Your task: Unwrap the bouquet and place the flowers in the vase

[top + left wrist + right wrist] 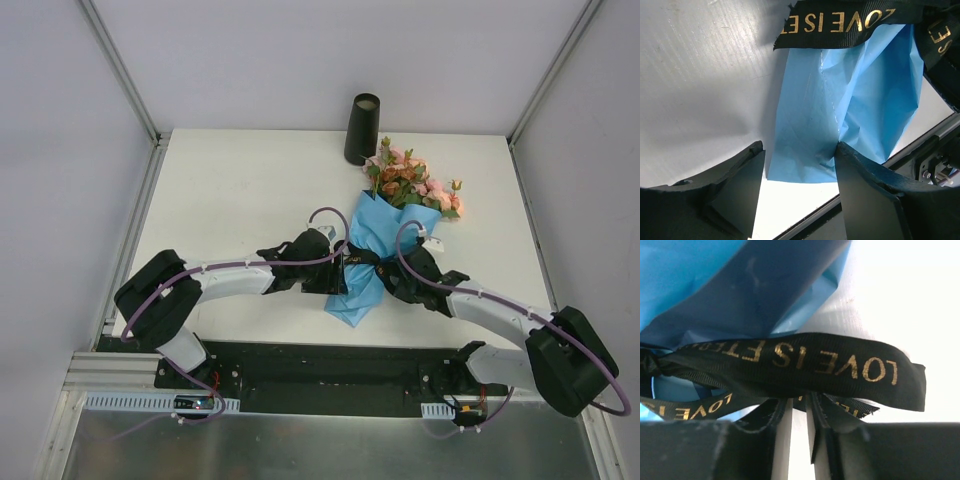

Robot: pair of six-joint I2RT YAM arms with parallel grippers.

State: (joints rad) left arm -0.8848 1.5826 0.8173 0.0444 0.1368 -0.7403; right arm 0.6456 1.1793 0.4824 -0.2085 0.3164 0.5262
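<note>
The bouquet (385, 235) lies on the white table (240, 190), its flowers (412, 185) pointing to the far right and its blue paper (810, 125) tied with a black ribbon (358, 255) lettered in gold. The black vase (362, 130) stands upright at the table's far edge, just beyond the flowers. My left gripper (799, 150) is open at the left of the wrap's lower end, its right finger (860, 175) touching the paper. My right gripper (799, 405) sits at the ribbon's bow (805, 362), jaws nearly together with a thin gap showing, ribbon tails lying beyond and beneath the fingertips.
The table's near edge and a black base plate (330, 375) lie just in front of the wrap's tail. Metal frame posts (135, 110) and pale walls enclose the table on three sides. Purple cables (330, 215) loop over both wrists.
</note>
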